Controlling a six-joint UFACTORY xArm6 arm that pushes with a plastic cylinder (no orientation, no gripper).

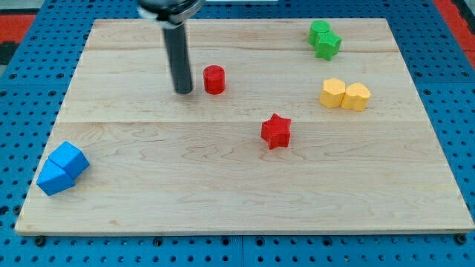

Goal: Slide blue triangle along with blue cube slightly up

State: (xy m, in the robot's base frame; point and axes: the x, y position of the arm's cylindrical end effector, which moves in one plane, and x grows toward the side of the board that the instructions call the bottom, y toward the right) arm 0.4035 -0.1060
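The blue cube [70, 158] and the blue triangle [54, 178] lie touching each other at the lower left of the wooden board [223, 185], the triangle below and left of the cube, right at the board's left edge. My tip [183, 92] is on the board in the upper middle, just left of the red cylinder [214, 79], far up and right of the two blue blocks.
A red star [276, 131] sits near the board's middle. Two yellow blocks [345, 95] lie side by side at the right. Two green blocks [324, 38] sit at the upper right. The board rests on a blue perforated surface.
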